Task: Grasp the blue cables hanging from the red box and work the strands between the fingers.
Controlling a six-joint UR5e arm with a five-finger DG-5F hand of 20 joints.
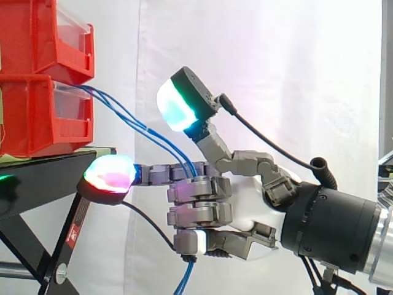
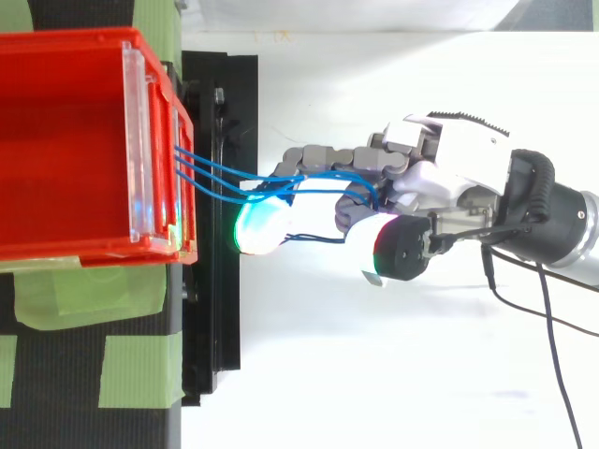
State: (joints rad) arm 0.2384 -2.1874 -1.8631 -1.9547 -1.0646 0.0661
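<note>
Hand [image 1: 249,206] fingers are curled round the blue cables [image 1: 144,128], so the grasp looks made and the step now in hand is working the strands between the fingers. Seen from the side, the strands leave the front of the lower red box [image 1: 43,117], slope down and away from it, pass in behind the curled fingers and come out below them, hanging loose. One finger lies straight, reaching back toward the red box with its glowing pad [image 1: 110,175] just under the box's level, close by the edge of the black stand [image 1: 49,178]. The thumb stands up above the strands with its pad [image 1: 178,104] clear of them.

From above, the cables [image 2: 215,168] fan out of the box's [image 2: 65,140] front wall and draw together as they reach the hand [image 2: 449,168], which sits a little way out from the box across the stand [image 2: 220,309].

My reading is that the next move calls for small finger motions, sliding or rolling the strands against each other. The clasp should stay loose enough for them to slip, and the pull should be kept gentle, though the run back to the red box has some slack. Whether every strand is caught inside the curl, I cannot tell.
</note>
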